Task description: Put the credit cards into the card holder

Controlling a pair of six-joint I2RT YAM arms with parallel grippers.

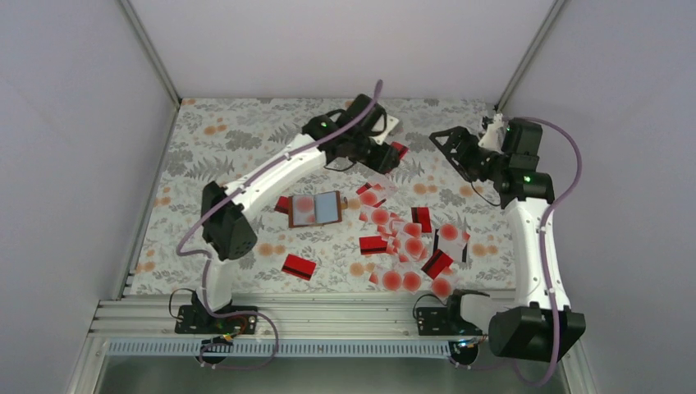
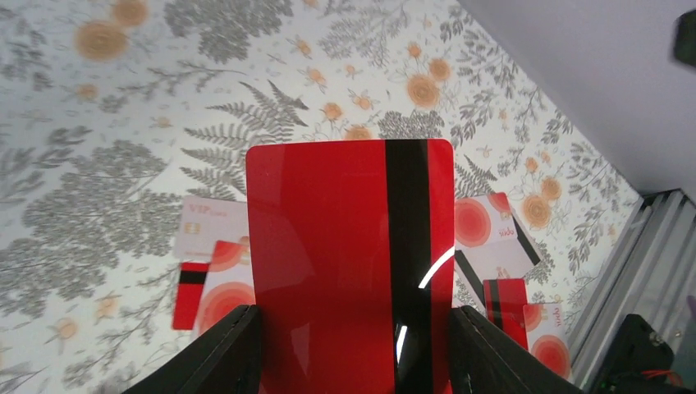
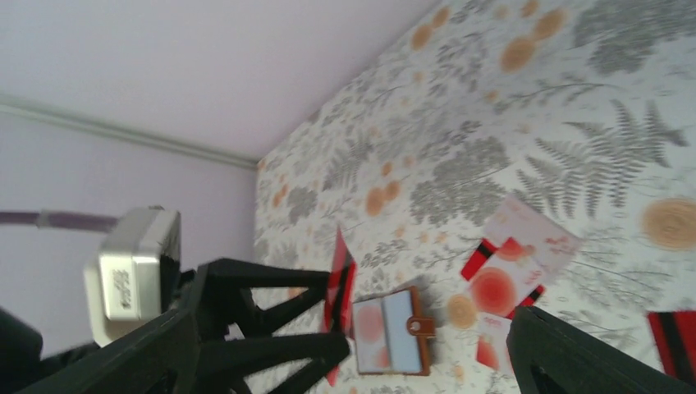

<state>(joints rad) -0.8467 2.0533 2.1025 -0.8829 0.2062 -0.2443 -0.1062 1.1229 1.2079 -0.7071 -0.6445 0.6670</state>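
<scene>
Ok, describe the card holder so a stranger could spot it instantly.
On the floral table, look just left of the scattered card pile. The card holder lies open there, the only brown-edged thing, pale blue inside.

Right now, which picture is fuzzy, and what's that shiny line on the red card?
Right wrist view: blurry, flowers and the card holder look smeared. Left wrist view: sharp, a white glare streak on the red card in the fingers. Top external view: even light.
</scene>
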